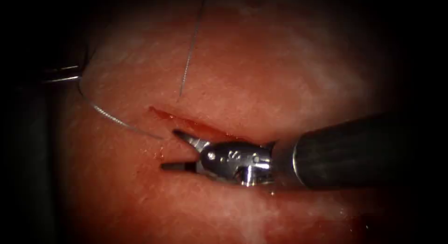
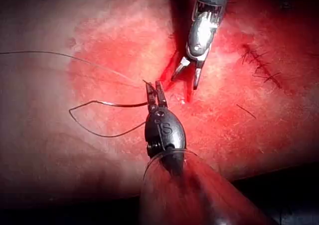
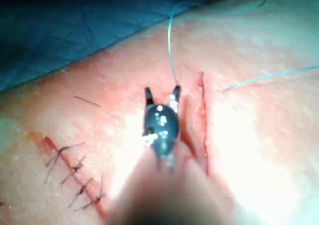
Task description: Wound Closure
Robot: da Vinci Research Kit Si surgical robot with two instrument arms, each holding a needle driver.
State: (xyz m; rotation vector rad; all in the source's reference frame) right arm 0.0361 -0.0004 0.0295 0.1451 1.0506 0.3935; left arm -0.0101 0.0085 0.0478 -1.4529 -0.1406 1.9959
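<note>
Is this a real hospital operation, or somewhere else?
It looks like a practice bench, not a hospital. A slab of tissue lies on a blue cloth. It has an open cut and an older stitched cut. The right tool, jaws open, holds nothing.

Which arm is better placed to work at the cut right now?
Likely right. The right tool has its fingers open and empty right at the cut. The left tool sits far off to the cut's left, where the thread runs to it.
</note>
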